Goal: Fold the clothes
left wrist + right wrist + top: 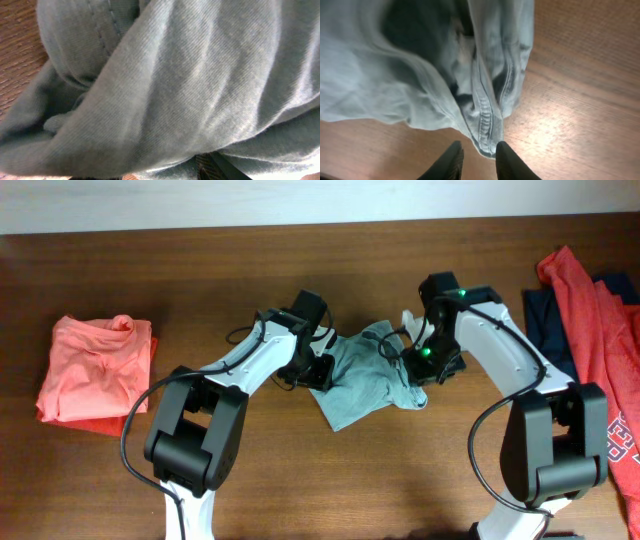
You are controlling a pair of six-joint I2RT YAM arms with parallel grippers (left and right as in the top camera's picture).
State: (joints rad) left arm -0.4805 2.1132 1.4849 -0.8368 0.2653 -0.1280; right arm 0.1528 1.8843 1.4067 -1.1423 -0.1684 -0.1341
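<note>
A grey shirt (365,375) is seen crumpled in a loose heap on the bench (300,260), between the two arms. The left tool (318,368) is set against the grey shirt's left edge. The left wrist view is filled by folds of the grey shirt (190,85), with a stitched seam at the upper left. That tool is partly open.

The right tool (418,365) is held at the grey shirt's right edge. In the right wrist view its two dark fingers (447,165) are parted by a narrow gap, so the right tool (477,152) is shown released. The tip of a stitched hem of the grey shirt (420,75) lies at that gap and is not pinched. Bare wood is seen to the right of the hem.

A coral shirt (95,370) is laid in a rough folded square well to the left of the grey shirt. A red shirt (595,350) is spread well to the right of the grey shirt, and a navy shirt (548,320) is partly covered by it.
</note>
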